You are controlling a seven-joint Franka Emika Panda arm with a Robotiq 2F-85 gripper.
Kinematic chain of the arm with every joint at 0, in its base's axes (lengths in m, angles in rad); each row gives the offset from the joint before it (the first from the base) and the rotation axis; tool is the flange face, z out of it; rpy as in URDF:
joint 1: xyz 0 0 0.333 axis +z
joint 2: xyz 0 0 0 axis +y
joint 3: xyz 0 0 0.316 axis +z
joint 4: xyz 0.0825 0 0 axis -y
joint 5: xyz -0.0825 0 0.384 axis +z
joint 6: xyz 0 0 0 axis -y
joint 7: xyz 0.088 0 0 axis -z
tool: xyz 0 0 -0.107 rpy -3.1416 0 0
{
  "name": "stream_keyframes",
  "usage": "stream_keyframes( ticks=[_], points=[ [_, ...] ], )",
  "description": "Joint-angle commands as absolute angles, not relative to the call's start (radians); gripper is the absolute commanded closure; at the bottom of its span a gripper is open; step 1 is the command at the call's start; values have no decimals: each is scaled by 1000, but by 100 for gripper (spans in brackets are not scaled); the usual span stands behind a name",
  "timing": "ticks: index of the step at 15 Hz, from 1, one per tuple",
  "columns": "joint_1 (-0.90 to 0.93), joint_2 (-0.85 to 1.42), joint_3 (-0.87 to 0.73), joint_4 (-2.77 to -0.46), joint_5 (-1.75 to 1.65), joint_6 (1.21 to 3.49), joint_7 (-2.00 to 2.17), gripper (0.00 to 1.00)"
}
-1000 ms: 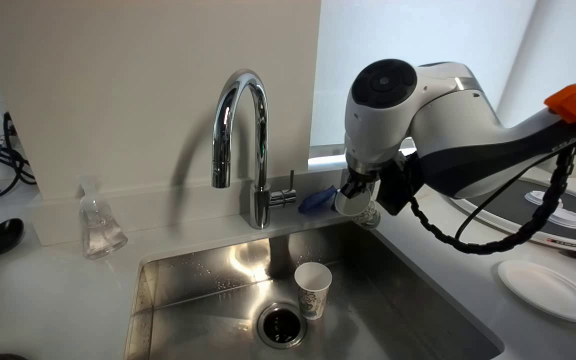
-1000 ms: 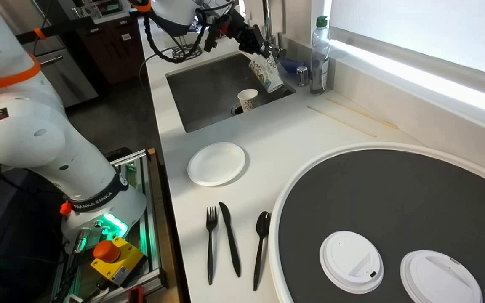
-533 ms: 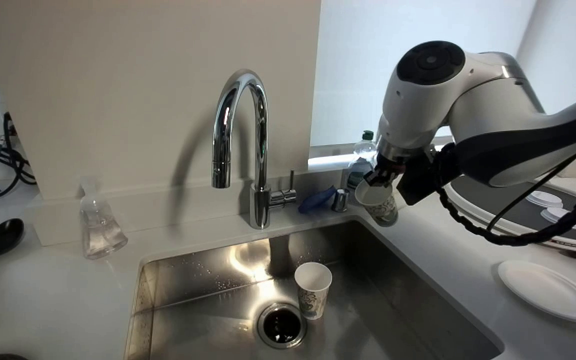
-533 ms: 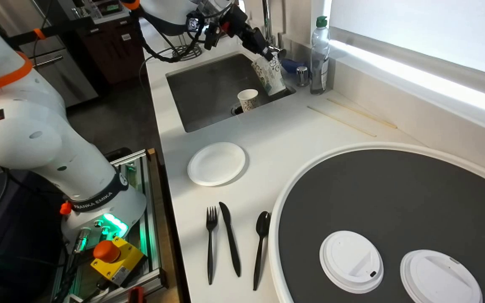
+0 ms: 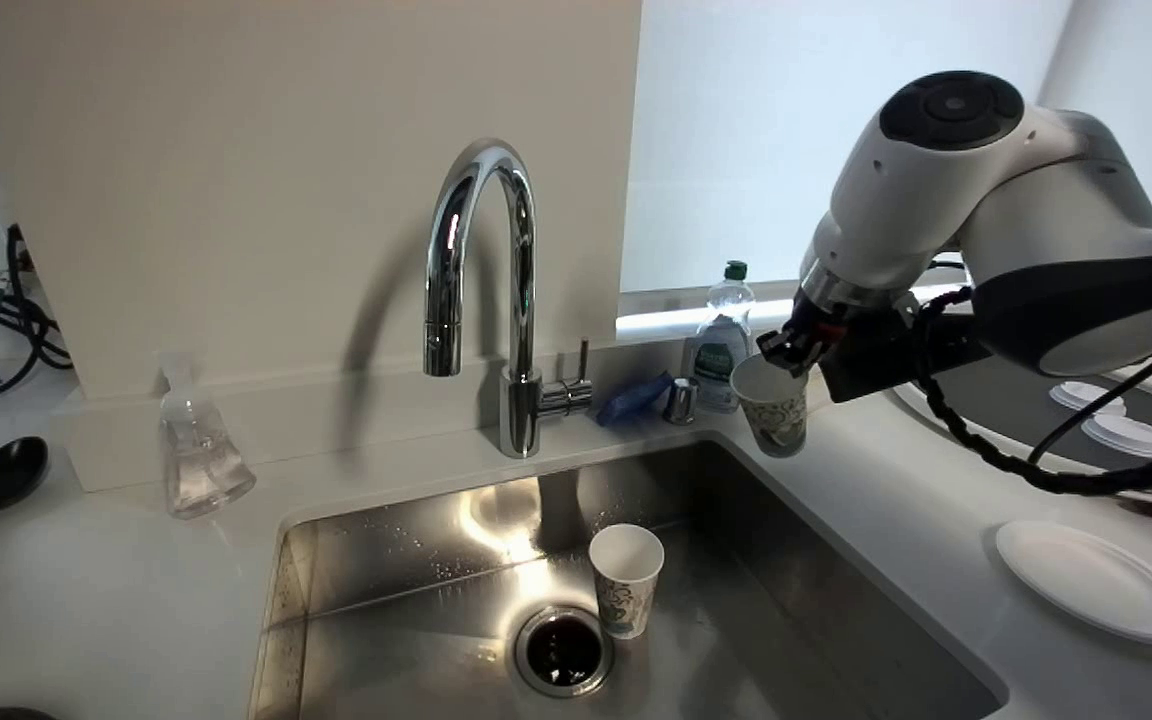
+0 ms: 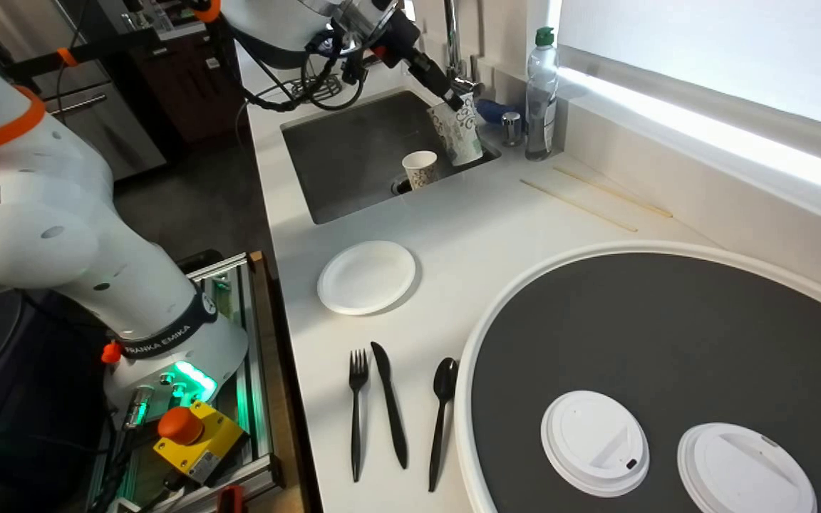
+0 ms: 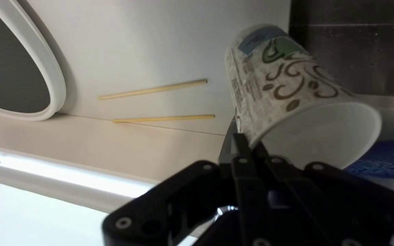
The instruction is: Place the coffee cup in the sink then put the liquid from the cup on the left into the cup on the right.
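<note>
Steel sink (image 5: 426,645) | just beside its drain (image 5: 564,652), the upright cup (image 5: 626,590) is standing | tilted cup (image 5: 772,412), contents unclear, is hanging near the sink's corner | your nearly closed gripper (image 7: 250,146) is pinching only that cup's rim: jerking it, you'd be risking a slip and spill.

The held cup (image 7: 282,78) is white with brown swirls, the claw (image 7: 250,145) black.
</note>
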State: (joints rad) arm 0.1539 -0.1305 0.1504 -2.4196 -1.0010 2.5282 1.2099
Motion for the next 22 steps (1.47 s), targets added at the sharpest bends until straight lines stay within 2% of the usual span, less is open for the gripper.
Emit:
stream_keyframes(
  ticks=[1,20,21,22],
  points=[
    [130,-180,141,-2494,-954,2594,1253,99],
    [106,-215,75,-2600,-940,2664,1431,98],
    [106,-217,73,-2604,-939,2661,1433,91],
    [106,-219,72,-2607,-940,2658,1433,73]
  ],
)
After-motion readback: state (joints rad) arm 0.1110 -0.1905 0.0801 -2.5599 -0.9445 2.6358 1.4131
